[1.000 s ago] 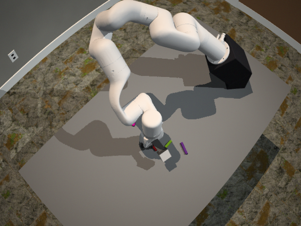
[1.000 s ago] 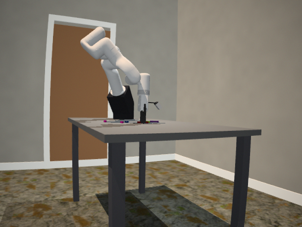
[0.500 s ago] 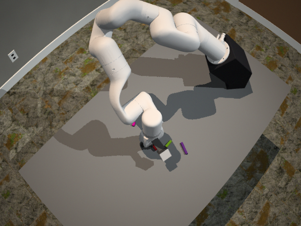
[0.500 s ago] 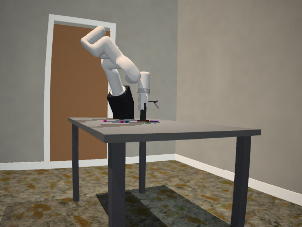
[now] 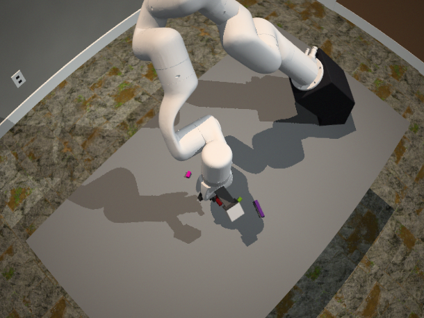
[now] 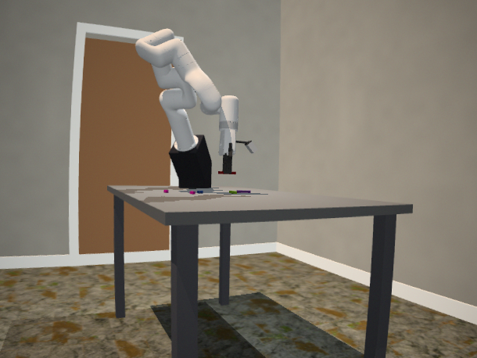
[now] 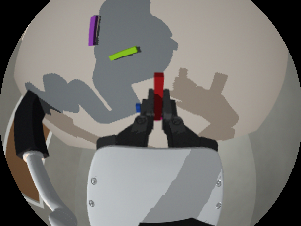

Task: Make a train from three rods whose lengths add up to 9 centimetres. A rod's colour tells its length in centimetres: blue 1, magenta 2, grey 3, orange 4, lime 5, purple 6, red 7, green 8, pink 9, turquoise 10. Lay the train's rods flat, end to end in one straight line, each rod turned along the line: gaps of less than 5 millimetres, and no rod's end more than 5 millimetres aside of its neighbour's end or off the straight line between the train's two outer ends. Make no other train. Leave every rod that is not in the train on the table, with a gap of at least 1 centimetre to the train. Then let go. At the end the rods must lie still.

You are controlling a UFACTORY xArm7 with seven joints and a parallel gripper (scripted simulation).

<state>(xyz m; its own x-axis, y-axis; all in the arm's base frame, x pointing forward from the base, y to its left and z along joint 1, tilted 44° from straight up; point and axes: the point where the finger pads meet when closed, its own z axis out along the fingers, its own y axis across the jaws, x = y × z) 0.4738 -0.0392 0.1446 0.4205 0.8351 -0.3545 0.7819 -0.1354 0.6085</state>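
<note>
My gripper (image 6: pixel 227 168) (image 7: pixel 158 97) is shut on the red rod (image 5: pixel 218 201) (image 6: pixel 222 172) (image 7: pixel 158 89) and holds it level, well above the table (image 5: pixel 139 271) (image 6: pixel 313 207). The lime rod (image 5: pixel 239 199) (image 6: pixel 233 191) (image 7: pixel 123 54) and the purple rod (image 5: pixel 258 208) (image 6: pixel 244 191) (image 7: pixel 93 30) lie flat just beyond the gripper. A blue rod (image 6: pixel 200 191) (image 7: pixel 139 107) lies below the fingers. One magenta rod (image 5: pixel 188 174) (image 6: pixel 166 191) lies apart to the left. A second magenta rod (image 6: pixel 191 192) lies beside the blue one; the arm hides both in the overhead view.
The arm's black base (image 5: pixel 323 94) (image 6: pixel 191 164) stands at the table's far end. The white arm reaches over the middle of the table and casts wide shadows on it. The wrist camera bracket (image 5: pixel 234 212) sticks out beside the gripper.
</note>
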